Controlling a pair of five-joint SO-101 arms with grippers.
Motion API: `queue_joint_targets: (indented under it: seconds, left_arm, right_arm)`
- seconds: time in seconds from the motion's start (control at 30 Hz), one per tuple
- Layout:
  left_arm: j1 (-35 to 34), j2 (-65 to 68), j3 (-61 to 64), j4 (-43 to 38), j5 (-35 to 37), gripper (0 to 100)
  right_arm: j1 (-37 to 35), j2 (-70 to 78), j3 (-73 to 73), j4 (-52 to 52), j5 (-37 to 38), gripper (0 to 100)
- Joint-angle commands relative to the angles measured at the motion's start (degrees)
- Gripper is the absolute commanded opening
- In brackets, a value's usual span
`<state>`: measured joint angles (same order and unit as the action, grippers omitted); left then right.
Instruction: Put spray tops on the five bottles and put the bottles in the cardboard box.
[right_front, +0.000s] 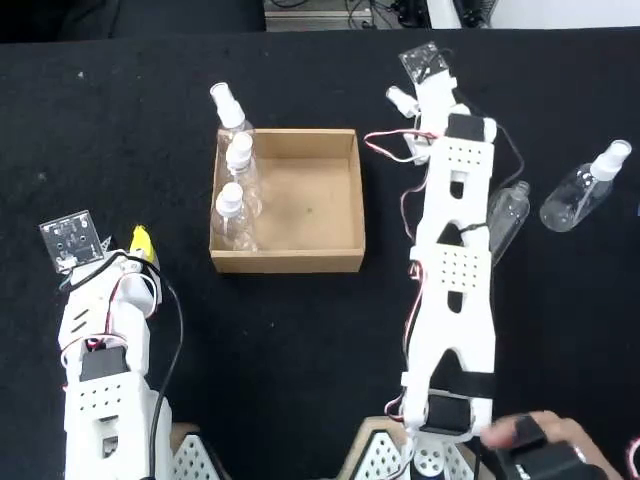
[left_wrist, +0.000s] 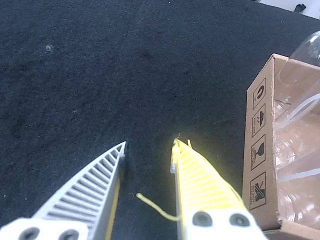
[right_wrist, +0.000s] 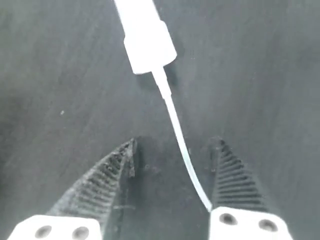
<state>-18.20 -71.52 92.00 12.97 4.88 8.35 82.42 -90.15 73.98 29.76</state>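
Note:
The cardboard box (right_front: 300, 262) stands mid-table. Two clear bottles with spray tops (right_front: 238, 152) (right_front: 230, 207) lie along its left inner wall, and a third (right_front: 227, 104) pokes out past its far left corner. To the right of the box, a topless bottle (right_front: 508, 215) lies partly under the right arm, and a capped bottle (right_front: 585, 185) lies farther right. A loose spray top (right_wrist: 147, 42) lies on the cloth just beyond my right gripper (right_wrist: 175, 145), which is open with the top's dip tube (right_wrist: 181, 150) between its fingers. My left gripper (left_wrist: 149, 145) is open and empty, low beside the box (left_wrist: 260, 150).
Black cloth covers the table. The right arm (right_front: 455, 270) stretches from the near edge to the far side, right of the box. The left arm (right_front: 100, 340) sits at the near left. Red and white cables run along both arms.

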Motion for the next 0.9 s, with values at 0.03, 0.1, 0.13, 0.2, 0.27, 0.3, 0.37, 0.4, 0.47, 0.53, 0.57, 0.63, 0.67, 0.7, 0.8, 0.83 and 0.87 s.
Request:
queue_joint_targets:
  seconds: [0.03,0.1,0.13,0.2,0.27,0.3,0.37,0.4,0.47,0.53,0.57,0.63,0.67,0.7,0.8,0.83,0.87]
  left_arm:
    - [-0.6,-1.0,-0.6,-1.4,-0.5,13]
    - [-0.6,-1.0,-0.6,-1.4,-0.5,13]
    - [-0.6,-1.0,-0.6,-1.4,-0.5,13]
    - [-0.6,-1.0,-0.6,-1.4,-0.5,13]
    - [-0.6,-1.0,-0.6,-1.4,-0.5,13]
    - [-0.6,-1.0,-0.6,-1.4,-0.5,13]
    - [-0.6,-1.0,-0.6,-1.4,-0.5,13]
    - [-0.6,-1.0,-0.6,-1.4,-0.5,13]
    - [-0.6,-1.0,-0.6,-1.4,-0.5,13]
    - [-0.6,-1.0,-0.6,-1.4,-0.5,13]
    - [-0.6,-1.0,-0.6,-1.4,-0.5,13]
    - [-0.6,-1.0,-0.6,-1.4,-0.5,13]
    - [-0.6,-1.0,-0.7,-1.4,-0.5,13]
    - [-0.6,-1.0,-0.7,-1.4,-0.5,13]
    - [-0.6,-1.0,-0.7,-1.4,-0.5,13]
    - [-0.6,-1.0,-0.7,-1.4,-0.5,13]
    - [-0.6,-1.0,-0.7,-1.4,-0.5,13]
  right_arm:
    - [2.9,0.7,-3.6,-2.8,5.6,0.5]
    - [4.4,0.7,-4.0,0.3,6.0,0.7]
    - [4.9,0.4,-4.9,1.8,6.0,1.1]
    - [6.2,-0.5,-5.6,4.8,6.0,0.9]
    - [7.0,-1.9,-5.3,7.6,6.0,1.0]
    - [7.5,-2.5,-5.3,9.3,6.0,1.0]
    - [8.0,-3.6,-5.3,13.0,6.0,1.0]
    - [8.4,-4.0,-5.3,14.7,6.0,1.0]
    - [9.0,-4.8,-5.4,17.7,6.0,1.0]
    - [9.8,-5.8,-5.4,20.6,5.9,1.0]
    - [10.4,-6.5,-5.4,22.4,5.9,1.0]
    - [11.3,-8.0,-5.4,26.1,5.9,1.0]
    - [11.6,-8.7,-5.3,27.2,5.4,1.0]
    - [12.1,-9.5,-5.3,27.1,3.9,1.0]
    - [12.4,-11.6,-5.3,26.5,-1.0,1.5]
    - [11.6,-12.3,-5.3,26.6,-2.6,1.5]
    - [10.5,-12.9,-5.3,26.6,-4.0,1.6]
